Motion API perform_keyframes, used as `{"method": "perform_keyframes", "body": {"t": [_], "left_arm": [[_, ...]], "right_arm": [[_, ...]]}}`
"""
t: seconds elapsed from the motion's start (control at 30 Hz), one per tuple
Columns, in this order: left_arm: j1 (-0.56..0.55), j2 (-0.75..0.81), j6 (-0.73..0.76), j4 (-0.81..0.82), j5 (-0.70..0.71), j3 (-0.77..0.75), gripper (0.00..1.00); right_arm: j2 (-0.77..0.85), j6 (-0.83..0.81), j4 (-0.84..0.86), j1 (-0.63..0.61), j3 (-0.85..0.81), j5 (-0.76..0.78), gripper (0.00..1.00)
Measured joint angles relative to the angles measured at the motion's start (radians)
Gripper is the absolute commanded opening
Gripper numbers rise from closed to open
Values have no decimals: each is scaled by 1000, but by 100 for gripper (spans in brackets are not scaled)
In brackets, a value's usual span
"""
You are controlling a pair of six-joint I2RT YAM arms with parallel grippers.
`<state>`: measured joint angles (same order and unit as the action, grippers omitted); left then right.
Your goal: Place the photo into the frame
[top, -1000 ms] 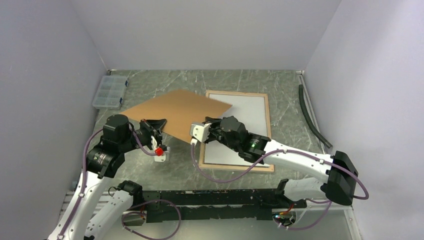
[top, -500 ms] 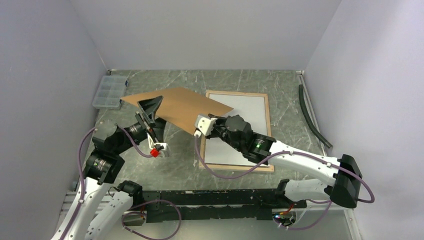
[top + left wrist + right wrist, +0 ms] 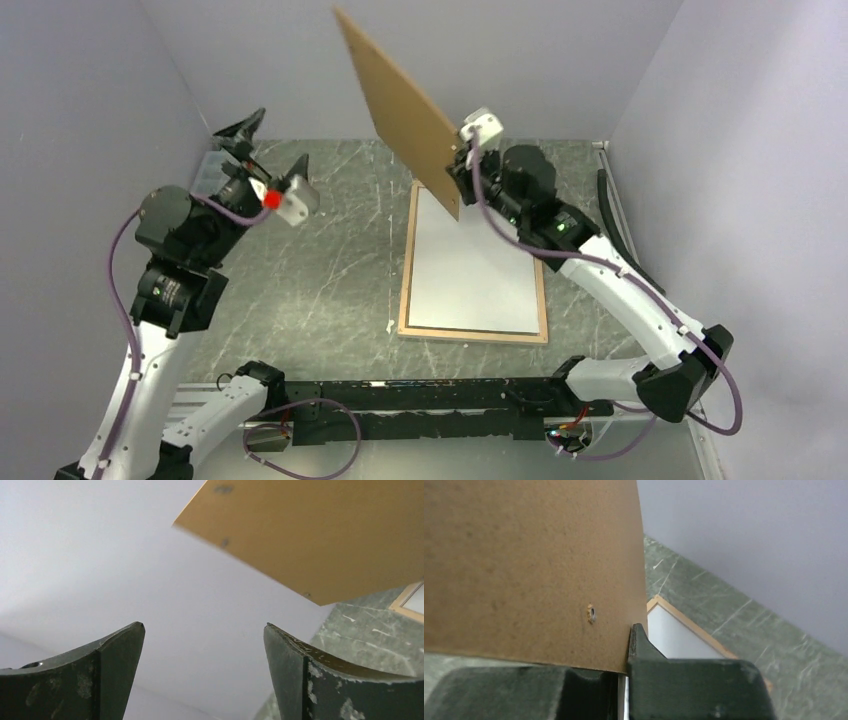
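One, top view: the frame (image 3: 470, 335) lies flat on the desk (image 3: 320, 260); over its far end the right claw (image 3: 462, 165) pinches the brown backing panel (image 3: 400, 110), tilted steeply up. Left of the frame, the left claw (image 3: 270, 143) gapes empty.
Two, left wrist: jaws wide, panel beyond.
Three, right wrist: claw clamped on the panel's lower edge.
Missing: the photo shows nowhere.
Risk: one edge pinch; panel could pivot, slip, hit the frame.

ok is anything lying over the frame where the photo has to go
Nothing visible lies on the frame. The brown backing panel is held up, tilted, in the air near its far end, clamped in the right tool. The left tool is open and empty. I can't make out the photo in these views.
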<state>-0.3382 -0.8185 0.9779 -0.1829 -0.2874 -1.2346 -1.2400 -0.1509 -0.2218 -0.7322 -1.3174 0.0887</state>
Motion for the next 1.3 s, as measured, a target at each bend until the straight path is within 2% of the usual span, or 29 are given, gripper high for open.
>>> {"method": "perform_keyframes", "body": {"t": [0.13, 0.3, 0.5, 0.67, 0.87, 1.07, 1.3], "left_arm": [[2, -90, -161, -149, 93, -152, 95], [33, -212, -274, -373, 97, -263, 95], [213, -404, -389, -546, 0, -327, 94], [333, -545, -433, -728, -245, -405, 94], [336, -542, -445, -845, -528, -402, 95], [336, -505, -476, -872, -649, -359, 92], [382, -515, -506, -860, -692, -319, 84]], "right_arm": [[-37, 187, -85, 189, -56, -190, 0], [-129, 378, -202, 415, -118, -534, 0], [-149, 549, -270, 596, -114, -866, 0], [-63, 718, -82, 615, 45, -1064, 0], [10, 839, 76, 605, 196, -1235, 0], [49, 927, 249, 606, 317, -1319, 0], [55, 1043, 426, 603, 413, -1366, 0]]}}
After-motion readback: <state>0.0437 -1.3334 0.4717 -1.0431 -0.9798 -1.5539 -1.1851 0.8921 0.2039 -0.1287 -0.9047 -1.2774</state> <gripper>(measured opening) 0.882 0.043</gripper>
